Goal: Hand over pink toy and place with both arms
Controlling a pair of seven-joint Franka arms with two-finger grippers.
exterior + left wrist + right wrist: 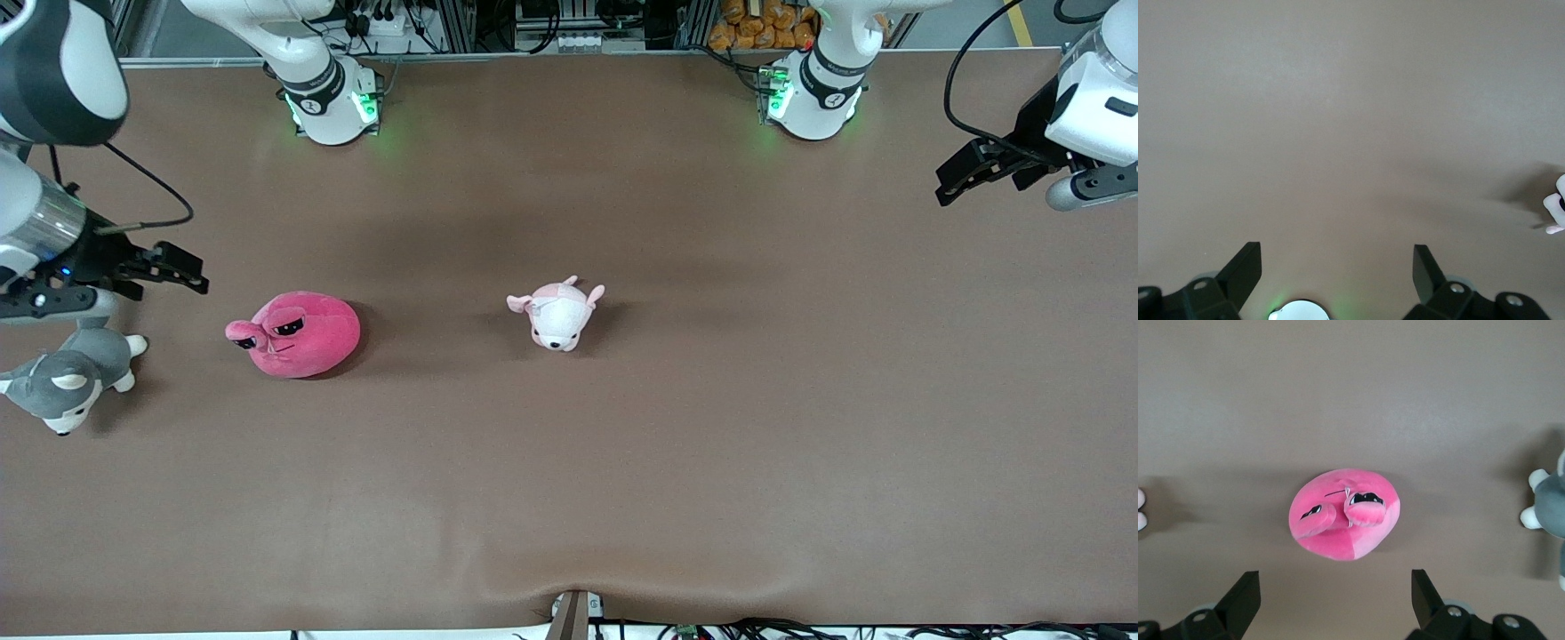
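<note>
Front view shows a brown table [622, 462] with 3 plush toys on it and 2 white arms reaching in from the ends. The pink toy [298, 334], a round hot-pink plush with 2 half-lidded dark eyes, lies on the table toward the right arm's end, its eyes turned toward that end. A pale pink-and-white puppy plush [558, 314] sits near the middle of the table, well apart from the pink toy. A grey-and-white husky plush [71, 375] lies at the right arm's end, slightly nearer to the front camera than the pink toy.

The right gripper [182, 271] hangs in the air over the table's right-arm end, above bare cloth just behind the pink toy, touching no toy. Its fingers stand wide apart and hold nothing. In the right wrist view the pink toy [1345, 515] shows between and past the 2 spread fingertips [1245, 595], with the husky plush [1551, 513] at the frame's edge.

The left gripper [956, 182] hangs over the left arm's end of the table, its fingers spread and empty. The left wrist view shows its fingertips [1248, 267] apart over bare cloth, with a sliver of the puppy plush [1557, 212] at the edge.
</note>
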